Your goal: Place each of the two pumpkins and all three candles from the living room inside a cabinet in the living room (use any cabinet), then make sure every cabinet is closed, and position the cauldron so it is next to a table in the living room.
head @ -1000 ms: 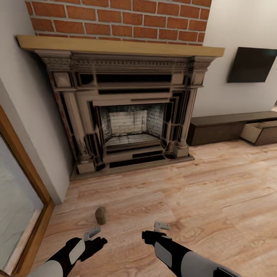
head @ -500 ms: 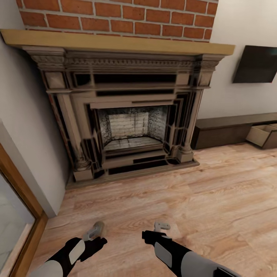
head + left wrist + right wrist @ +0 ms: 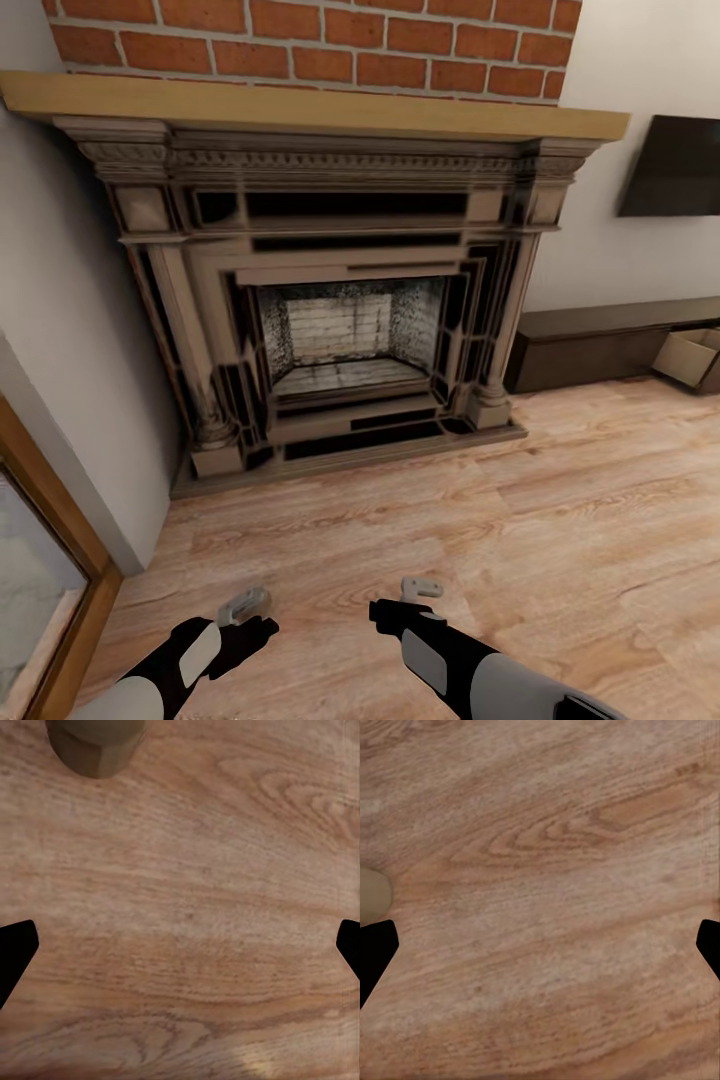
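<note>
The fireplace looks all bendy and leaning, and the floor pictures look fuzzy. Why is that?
Head view: the wide lens stretches things, so the fireplace fans outward and the mantel shelf tilts. Left wrist view: the floor grain is soft, and the candle at the edge is blurry and cut off. Right wrist view: the floor looks smeared too; no hard shadows or glare.

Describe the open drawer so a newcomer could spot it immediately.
Start at the big fireplace under the brick wall. To its right a long low dark-brown cabinet runs along the wall. The drawer juts out at the picture's right edge, its pale inside showing against the dark fronts.
</note>
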Motion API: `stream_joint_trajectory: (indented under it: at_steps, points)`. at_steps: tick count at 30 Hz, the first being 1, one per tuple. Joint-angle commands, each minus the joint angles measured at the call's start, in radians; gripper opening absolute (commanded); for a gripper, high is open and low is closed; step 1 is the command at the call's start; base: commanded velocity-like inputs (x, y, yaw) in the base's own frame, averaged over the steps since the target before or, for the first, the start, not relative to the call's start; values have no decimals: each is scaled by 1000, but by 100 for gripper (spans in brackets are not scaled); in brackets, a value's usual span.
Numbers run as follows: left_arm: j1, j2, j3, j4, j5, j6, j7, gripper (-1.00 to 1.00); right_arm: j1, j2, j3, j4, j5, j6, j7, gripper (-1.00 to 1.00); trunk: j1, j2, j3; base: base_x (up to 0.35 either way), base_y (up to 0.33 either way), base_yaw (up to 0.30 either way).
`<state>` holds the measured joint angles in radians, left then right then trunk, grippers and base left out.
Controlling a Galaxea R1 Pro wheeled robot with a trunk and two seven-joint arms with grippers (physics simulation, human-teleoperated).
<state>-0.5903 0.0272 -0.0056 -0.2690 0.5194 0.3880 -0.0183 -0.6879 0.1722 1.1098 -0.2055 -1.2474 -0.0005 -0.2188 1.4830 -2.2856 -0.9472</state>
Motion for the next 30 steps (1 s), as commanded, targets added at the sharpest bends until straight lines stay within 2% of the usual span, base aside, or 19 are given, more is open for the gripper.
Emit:
stream_joint_trajectory:
  at_steps: [1, 11, 17, 22, 24, 27, 30]
  points:
    - [0, 0, -1, -1, 2, 4, -2, 100, -1, 0, 8, -2, -7, 0, -6, 100, 0, 0, -1, 2, 0, 236]
    - [0, 0, -1, -1, 1, 5, -2, 100, -1, 0, 8, -2, -7, -1, -8, 100, 0, 0, -2, 14, 0, 272]
    - [0, -1, -2, -1, -1, 4, -2, 100, -1, 0, 8, -2, -8, -4, -6, 100, 0, 0, -4, 261, 0, 267]
    - [0, 0, -1, -1, -2, 3, -2, 100, -1, 1, 7, -10, -12, 10, -10, 100, 0, 0, -4, 145, 0, 67]
    - [0, 0, -2, -1, -2, 3, -1, 100, -1, 1, 6, -10, -15, 50, -13, 100, 0, 0, -4, 27, 0, 12]
    - [-1, 1, -2, -2, -6, 3, 6, 100, -11, 0, -1, -14, -15, 175, -51, 100, 0, 0, -4, 9, 0, 4]
    - [-4, 23, -2, -2, -7, 5, 10, 100, -79, -1, -3, -18, -18, 244, -104, 100, 0, 0, -4, 3, 0, 1]
